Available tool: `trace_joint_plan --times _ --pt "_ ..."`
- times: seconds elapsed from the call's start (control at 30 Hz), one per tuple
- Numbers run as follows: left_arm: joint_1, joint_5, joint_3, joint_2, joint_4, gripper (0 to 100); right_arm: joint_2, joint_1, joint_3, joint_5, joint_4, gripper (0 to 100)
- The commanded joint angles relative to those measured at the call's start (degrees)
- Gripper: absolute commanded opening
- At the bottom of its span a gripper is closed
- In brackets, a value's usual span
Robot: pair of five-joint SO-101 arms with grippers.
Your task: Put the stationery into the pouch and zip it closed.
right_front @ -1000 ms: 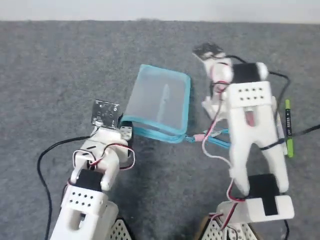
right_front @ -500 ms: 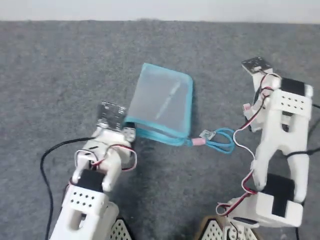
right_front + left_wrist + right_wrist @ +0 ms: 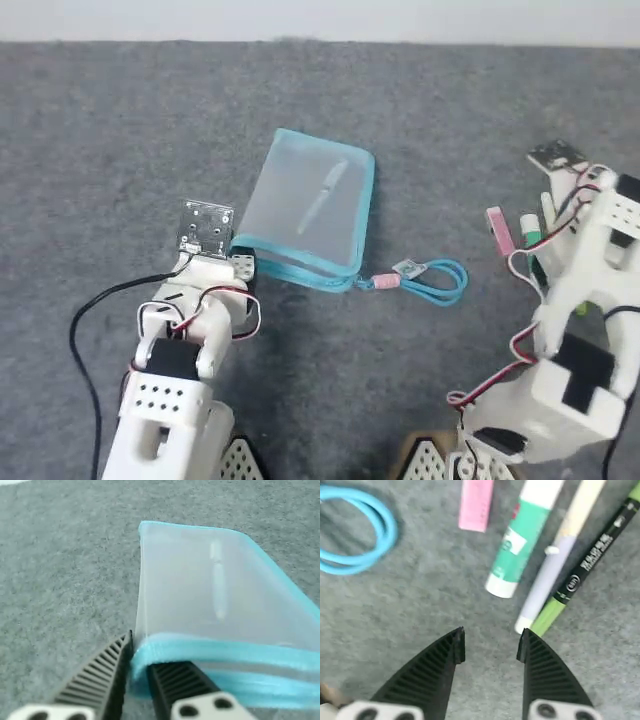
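The pouch (image 3: 305,215) is a flat, frosted, see-through sleeve edged in turquoise zip tape. It lies near the middle of the grey, carpet-like table (image 3: 120,130), its zip edge towards the arms. Through its wall a white pen (image 3: 322,198) shows as a dim slanted shape. At one end of the zip edge sits a small pink zip pull (image 3: 385,282), and a turquoise cord loop (image 3: 435,280) trails from it flat on the table.

The left gripper (image 3: 139,650) is clamped on the other corner of the zip edge, a ribbed black finger on each side of the turquoise tape.

The right gripper (image 3: 490,640) hangs with its fingers spread apart and nothing between them, just short of a row of stationery well to the side of the pouch: a pink eraser (image 3: 476,502), a green and white glue stick (image 3: 522,540), a cream and lilac pen (image 3: 560,555) and a green and black pen (image 3: 592,560).
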Motion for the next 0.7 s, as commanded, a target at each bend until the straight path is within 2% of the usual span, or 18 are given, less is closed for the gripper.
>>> trace_joint_plan --times 0.0,0.43,0.67 --pt "-0.4 0.0 -1.4 -1.0 -0.1 1 0.4 4.4 -0.7 1.6 -4.7 17.3" --pt "-0.4 0.0 -1.1 -0.7 -0.1 1 9.5 6.1 -0.7 1.5 -16.9 17.3" --pt "-0.4 0.0 -1.1 -0.6 -0.1 1 13.3 6.6 -4.0 1.3 -17.3 17.3"
